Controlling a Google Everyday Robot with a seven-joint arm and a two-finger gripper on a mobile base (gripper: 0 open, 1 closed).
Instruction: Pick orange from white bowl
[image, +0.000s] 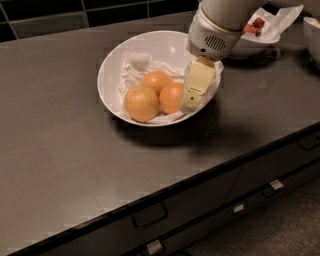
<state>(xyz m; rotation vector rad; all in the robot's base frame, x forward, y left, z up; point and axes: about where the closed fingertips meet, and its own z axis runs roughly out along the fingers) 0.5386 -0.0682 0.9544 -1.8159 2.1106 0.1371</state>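
Deep reddish orange (171, 98), round and smooth: sits rightmost of three fruits, touching both paler ones (141, 103), on crumpled paper (137, 62) in the white bowl (107, 75). Wide, shallow, glossy, upright on dark counter (60, 150). Gripper (191, 102): reaches down inside the bowl's right side, just beside the orange.

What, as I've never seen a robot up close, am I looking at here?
This is a one-armed robot at a dark counter, seen by its single camera looking down from above. The pale arm enters at top right. Its hand reaches into a wide white bowl lined with crumpled paper, right beside the reddest orange. A yellower orange and a lighter orange lie next to it. Whether anything is gripped cannot be told. A second bowl, holding red fruit pieces, stands behind the arm.
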